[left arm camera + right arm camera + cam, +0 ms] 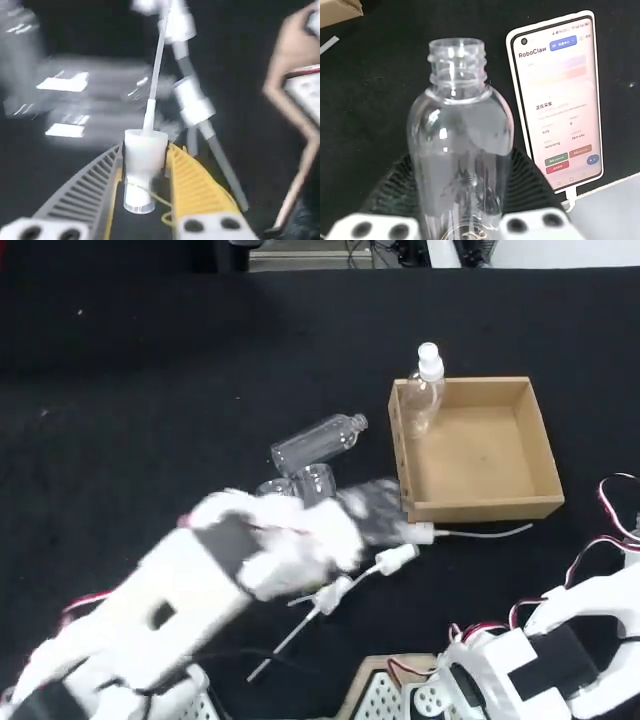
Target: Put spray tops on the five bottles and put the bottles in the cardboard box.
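A white spray top [144, 167] sits pinched between the grey and yellow fingers of the left gripper [145, 152], which is closed on its collar, with the thin tube pointing away from the wrist toward the loose spray tops [395, 558] lying on the black table [150, 390]. Three of these loose tops lie in a slanted row just in front of the cardboard box [545, 475], their tubes stretched out along the cloth. The left arm [190, 590] reaches in over the table beside them, and two more bottles [316, 480] without tops lie close against its far end. Behind those, a lying bottle [320, 440] rests on its side, its bare neck toward the box. A capped bottle [424, 392] stands upright inside the box, in its far corner nearest the arms' left. The right gripper [460, 205] is clamped around the lower body of an open bottle [460, 145], clear and with its threaded neck bare. Just beside that bottle a phone [555, 100] lies flat on the table with its screen lit. The right arm [590, 625] is at the table's near edge, well apart from the box.
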